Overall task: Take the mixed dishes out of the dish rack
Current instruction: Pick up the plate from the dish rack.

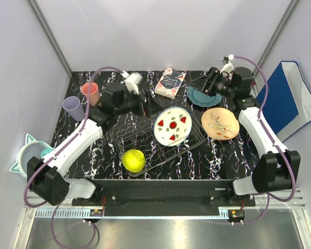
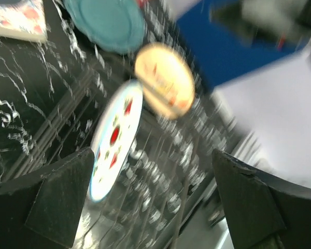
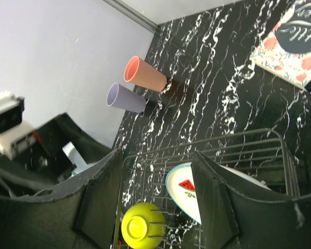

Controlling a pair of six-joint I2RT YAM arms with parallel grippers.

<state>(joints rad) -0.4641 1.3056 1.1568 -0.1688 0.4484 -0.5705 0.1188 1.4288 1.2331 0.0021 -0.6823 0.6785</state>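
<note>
- Black white-veined marble made up the table (image 1: 217, 155) in the top view, with pale walls around it; the dish rack (image 1: 145, 137) sat at its middle.
- Inside the rack lay the white red-spotted plate (image 1: 172, 125) at the far right and the yellow-green bowl (image 1: 133, 160) at the near left corner.
- Outside it stood a salmon-pink cup (image 1: 90, 93) and the lilac cup (image 1: 73, 108), well to the rack's far left; the peach branch-patterned plate (image 1: 220, 124) lay just right of the rack, and the teal scalloped plate (image 1: 203, 96) beyond that.
- The left gripper (image 1: 145, 106) hung over the rack's far left edge; the right gripper (image 1: 211, 85) hovered beyond the rack's far right corner, above the teal plate.
- The left wrist view was blurred; both fingers (image 2: 62, 199) stood wide apart with nothing between them, and the spotted plate lay ahead, slightly to the left.
- In the right wrist view the fingers (image 3: 101, 202) were likewise spread and empty, looking down on the rack, the bowl and part of the spotted plate.
- By my reading, the step in hand was the left arm's approach to the spotted plate, with the bowl to follow.
- The next move would call for lining the jaws across the plate's rim, closing firmly on the thin edge, and lifting it free of the wires before carrying it aside.
</note>
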